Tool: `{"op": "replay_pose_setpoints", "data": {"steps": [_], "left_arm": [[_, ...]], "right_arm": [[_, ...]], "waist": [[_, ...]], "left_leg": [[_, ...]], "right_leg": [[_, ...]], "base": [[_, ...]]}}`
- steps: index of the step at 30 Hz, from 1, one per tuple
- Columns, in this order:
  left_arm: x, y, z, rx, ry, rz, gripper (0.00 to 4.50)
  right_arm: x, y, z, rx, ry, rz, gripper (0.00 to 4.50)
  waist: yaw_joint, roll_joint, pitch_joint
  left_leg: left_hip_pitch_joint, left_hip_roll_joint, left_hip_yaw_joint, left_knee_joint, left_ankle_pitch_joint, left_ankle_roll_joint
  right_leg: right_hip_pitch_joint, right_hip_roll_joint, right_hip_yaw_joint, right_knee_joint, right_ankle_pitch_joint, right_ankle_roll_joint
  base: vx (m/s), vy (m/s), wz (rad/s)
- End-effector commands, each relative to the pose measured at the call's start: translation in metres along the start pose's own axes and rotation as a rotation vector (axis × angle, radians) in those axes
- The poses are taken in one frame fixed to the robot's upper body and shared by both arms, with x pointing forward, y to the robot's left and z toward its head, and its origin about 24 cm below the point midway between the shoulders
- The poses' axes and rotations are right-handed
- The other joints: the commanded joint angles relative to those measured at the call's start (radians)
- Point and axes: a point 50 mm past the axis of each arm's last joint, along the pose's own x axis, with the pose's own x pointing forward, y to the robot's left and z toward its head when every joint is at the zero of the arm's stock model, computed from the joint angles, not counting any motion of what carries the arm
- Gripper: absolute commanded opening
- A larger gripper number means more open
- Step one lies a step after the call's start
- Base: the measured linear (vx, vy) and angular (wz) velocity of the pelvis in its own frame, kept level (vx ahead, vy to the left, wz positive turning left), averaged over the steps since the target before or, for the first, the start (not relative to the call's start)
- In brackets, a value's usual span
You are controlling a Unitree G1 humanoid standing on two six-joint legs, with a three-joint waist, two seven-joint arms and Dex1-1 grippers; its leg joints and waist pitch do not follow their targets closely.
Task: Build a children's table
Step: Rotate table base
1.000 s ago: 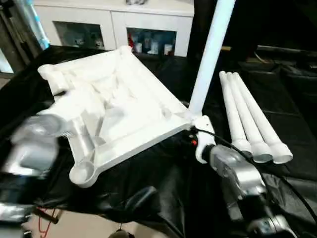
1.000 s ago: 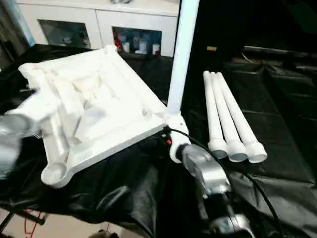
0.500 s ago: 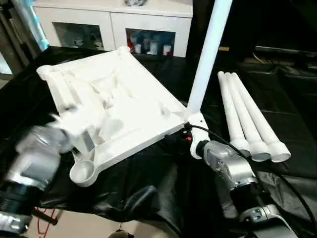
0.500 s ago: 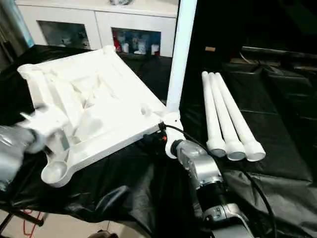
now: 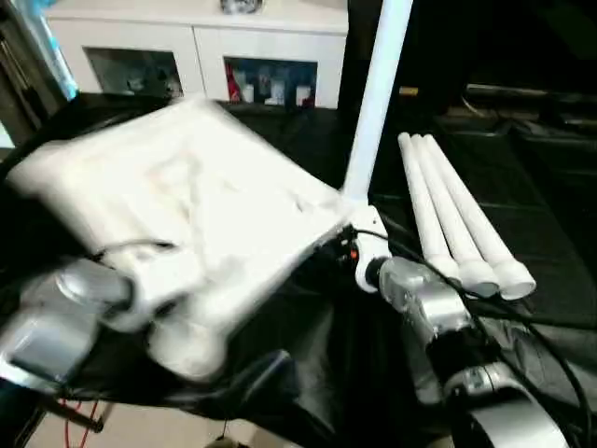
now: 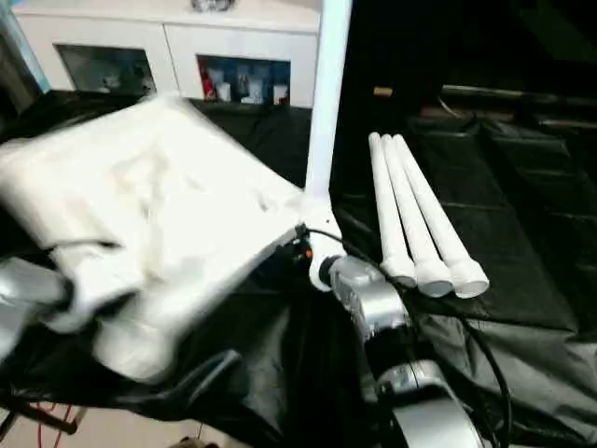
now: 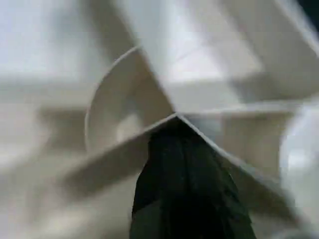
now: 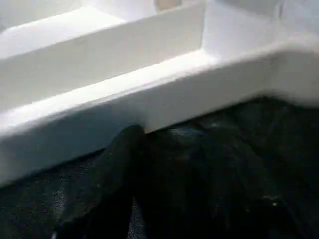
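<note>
The children's table lies upside down on black cloth, its white top (image 5: pixel 187 205) blurred with motion. One white leg (image 5: pixel 373 93) stands upright in the top's right corner socket. Three more legs (image 5: pixel 457 215) lie side by side on the cloth to the right. My left gripper (image 7: pixel 174 124) is shut on a thin rib of the ribbed underside, next to a round socket (image 7: pixel 124 124), near the top's front left corner. My right gripper (image 5: pixel 359 257) is at the corner with the upright leg, right by the lower edge of the top's rim (image 8: pixel 149 94).
A white cabinet (image 5: pixel 196 47) with glass-fronted compartments stands behind the table. Crumpled black cloth (image 5: pixel 308 373) covers the whole work surface and hangs over its near edge. A black cable runs along my right forearm (image 5: pixel 438 317).
My left gripper has shut on the underside rib, and the table top is now moving with it, the near corner swinging right. My right gripper has been closing its fingers at the corner by the upright leg.
</note>
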Motion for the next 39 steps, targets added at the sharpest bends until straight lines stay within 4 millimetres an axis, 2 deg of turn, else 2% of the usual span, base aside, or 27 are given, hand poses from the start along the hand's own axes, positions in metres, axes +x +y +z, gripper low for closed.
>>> {"op": "replay_pose_setpoints", "data": {"steps": [1, 3, 5, 6, 8, 9, 11, 12, 14, 18, 19, 21, 24, 26, 29, 30, 31, 32, 34, 37, 38, 39], "left_arm": [[0.008, -0.013, 0.015, 0.038, -0.077, -0.110, 0.00], [0.012, -0.014, 0.026, 0.053, -0.126, -0.130, 0.00], [0.016, -0.013, 0.035, 0.076, -0.166, -0.128, 0.00], [0.024, -0.004, 0.045, 0.108, -0.206, -0.074, 0.00], [0.029, 0.003, 0.049, 0.119, -0.214, -0.030, 0.00], [0.034, 0.013, 0.053, 0.138, -0.216, 0.037, 0.00], [0.036, 0.020, 0.055, 0.149, -0.210, 0.083, 0.00], [0.037, 0.024, 0.055, 0.156, -0.206, 0.109, 0.00], [0.038, 0.037, 0.056, 0.192, -0.183, 0.191, 0.00], [0.040, 0.046, 0.054, 0.236, -0.176, 0.240, 0.00], [0.040, 0.047, 0.054, 0.239, -0.186, 0.249, 0.00], [0.042, 0.048, 0.055, 0.245, -0.208, 0.248, 0.00], [0.042, 0.045, 0.057, 0.226, -0.247, 0.225, 0.00], [0.041, 0.041, 0.059, 0.198, -0.290, 0.191, 0.00], [0.039, 0.041, 0.061, 0.157, -0.349, 0.225, 0.00], [0.038, 0.042, 0.062, 0.145, -0.363, 0.235, 0.00], [0.038, 0.041, 0.062, 0.125, -0.376, 0.225, 0.21], [0.036, 0.040, 0.061, 0.110, -0.385, 0.220, 0.21], [0.031, 0.037, 0.059, 0.069, -0.394, 0.208, 0.45], [0.024, 0.033, 0.053, 0.041, -0.386, 0.188, 0.57], [0.020, 0.030, 0.050, 0.027, -0.383, 0.173, 0.65], [0.017, 0.028, 0.049, 0.020, -0.383, 0.163, 0.84]], "right_arm": [[0.006, 0.011, 0.007, -0.013, -0.022, 0.051, 1.97], [0.007, 0.011, 0.007, -0.018, -0.021, 0.051, 1.79], [0.007, 0.010, 0.007, -0.022, -0.021, 0.050, 1.59], [0.008, 0.009, 0.007, -0.027, -0.020, 0.048, 1.51], [0.007, 0.009, 0.007, -0.031, -0.019, 0.047, 1.29], [0.007, 0.008, 0.007, -0.035, -0.018, 0.045, 1.17], [0.007, 0.007, 0.007, -0.037, -0.018, 0.042, 1.04], [0.007, 0.007, 0.007, -0.038, -0.019, 0.040, 0.99], [0.005, 0.005, 0.005, -0.040, -0.019, 0.029, 0.69], [0.003, 0.002, 0.003, -0.039, -0.021, 0.020, 0.46], [0.002, 0.001, 0.002, -0.038, -0.022, 0.016, 0.33], [0.001, 0.000, 0.002, -0.039, -0.023, 0.012, 0.23], [-0.001, -0.001, 0.001, -0.043, -0.025, 0.010, 0.05], [-0.004, -0.004, 0.003, -0.052, -0.030, 0.003, 0.05], [-0.009, -0.013, 0.009, -0.089, -0.049, -0.055, 0.05], [-0.010, -0.015, 0.010, -0.098, -0.054, -0.074, 0.05], [-0.011, -0.018, 0.011, -0.095, -0.059, -0.091, 0.01], [-0.013, -0.021, 0.014, -0.080, -0.069, -0.103, 0.01], [-0.018, -0.027, 0.021, -0.044, -0.098, -0.124, 0.38], [-0.023, -0.031, 0.029, -0.022, -0.130, -0.123, 0.42], [-0.026, -0.033, 0.032, -0.025, -0.138, -0.122, 0.53], [-0.028, -0.034, 0.034, -0.028, -0.143, -0.121, 0.78]], "waist": [[0.005, 0.017, -0.064], [0.005, 0.011, -0.065], [0.005, 0.013, -0.066], [0.004, 0.008, -0.064], [0.007, 0.012, -0.063], [0.007, 0.011, -0.065], [0.006, 0.008, -0.065], [0.004, 0.013, -0.066], [0.004, 0.010, -0.069], [0.006, 0.010, -0.072], [0.009, 0.025, -0.074], [0.006, 0.016, -0.072], [0.010, 0.016, -0.071], [0.012, 0.016, -0.071], [0.014, 0.009, -0.070], [0.014, 0.011, -0.070], [0.015, 0.008, -0.069], [0.016, 0.008, -0.070], [0.017, 0.010, -0.069], [0.016, 0.007, -0.069], [0.015, 0.007, -0.069], [0.014, 0.008, -0.066]], "left_leg": [[0.021, 0.049, -0.019, -0.071, -0.180, -0.019], [0.020, 0.048, -0.018, -0.068, -0.168, -0.013], [0.020, 0.047, -0.017, -0.066, -0.166, -0.008], [0.020, 0.047, -0.016, -0.066, -0.170, -0.004], [0.022, 0.047, -0.017, -0.066, -0.185, -0.009], [0.020, 0.048, -0.020, -0.067, -0.193, -0.017], [0.019, 0.046, -0.021, -0.066, -0.198, -0.017], [0.017, 0.047, -0.023, -0.066, -0.191, -0.019], [0.020, 0.046, -0.021, -0.063, -0.184, -0.014], [0.017, 0.046, -0.020, -0.059, -0.148, 0.002], [0.019, 0.046, -0.022, -0.058, -0.148, -0.001], [0.020, 0.048, -0.020, -0.060, -0.168, -0.004], [0.020, 0.051, -0.021, -0.061, -0.176, -0.008], [0.021, 0.052, -0.021, -0.062, -0.182, -0.013], [0.021, 0.051, -0.019, -0.062, -0.180, -0.013], [0.021, 0.051, -0.019, -0.061, -0.173, -0.012], [0.020, 0.049, -0.017, -0.061, -0.174, -0.011], [0.020, 0.048, -0.017, -0.060, -0.172, -0.010], [0.018, 0.050, -0.019, -0.061, -0.168, -0.007], [0.020, 0.051, -0.018, -0.061, -0.160, -0.001], [0.018, 0.050, -0.019, -0.061, -0.157, 0.003], [0.021, 0.049, -0.017, -0.061, -0.165, 0.005]], "right_leg": [[0.048, -0.079, 0.048, -0.058, -0.037, -0.255], [0.050, -0.080, 0.049, -0.058, -0.038, -0.252], [0.049, -0.079, 0.049, -0.060, -0.047, -0.252], [0.049, -0.078, 0.049, -0.063, -0.059, -0.250], [0.046, -0.076, 0.049, -0.066, -0.086, -0.240], [0.050, -0.077, 0.049, -0.063, -0.092, -0.234], [0.051, -0.076, 0.048, -0.065, -0.099, -0.221], [0.052, -0.078, 0.048, -0.062, -0.088, -0.219], [0.050, -0.076, 0.048, -0.062, -0.065, -0.223], [0.053, -0.076, 0.046, -0.055, -0.002, -0.236], [0.052, -0.079, 0.046, -0.052, 0.001, -0.239], [0.051, -0.077, 0.046, -0.056, -0.007, -0.244], [0.051, -0.080, 0.047, -0.056, -0.018, -0.249], [0.051, -0.081, 0.047, -0.056, -0.029, -0.250], [0.051, -0.079, 0.047, -0.056, -0.033, -0.247], [0.050, -0.078, 0.047, -0.056, -0.033, -0.246], [0.050, -0.078, 0.047, -0.058, -0.045, -0.241], [0.051, -0.079, 0.048, -0.057, -0.046, -0.241], [0.052, -0.081, 0.049, -0.058, -0.052, -0.238], [0.051, -0.078, 0.048, -0.055, -0.039, -0.236], [0.052, -0.077, 0.047, -0.054, -0.039, -0.235], [0.047, -0.074, 0.047, -0.059, -0.065, -0.231]], "base": [[0.000, 0.000, 0.00], [0.000, 0.000, 0.00], [0.000, 0.000, 0.00], [0.000, 0.000, 0.00], [0.000, 0.000, 0.00], [0.000, 0.000, 0.00], [0.000, 0.000, 0.00], [0.000, 0.000, 0.00], [0.000, 0.000, 0.00], [0.000, 0.000, 0.00], [0.000, 0.000, 0.00], [0.000, 0.000, 0.00], [0.000, 0.000, 0.00], [0.000, 0.000, 0.00], [0.000, 0.000, 0.00], [0.000, 0.000, 0.00], [0.000, 0.000, 0.00], [0.000, 0.000, 0.00], [0.000, 0.000, 0.00], [0.000, 0.000, 0.00], [0.000, 0.000, 0.00], [0.000, 0.000, 0.00]]}}
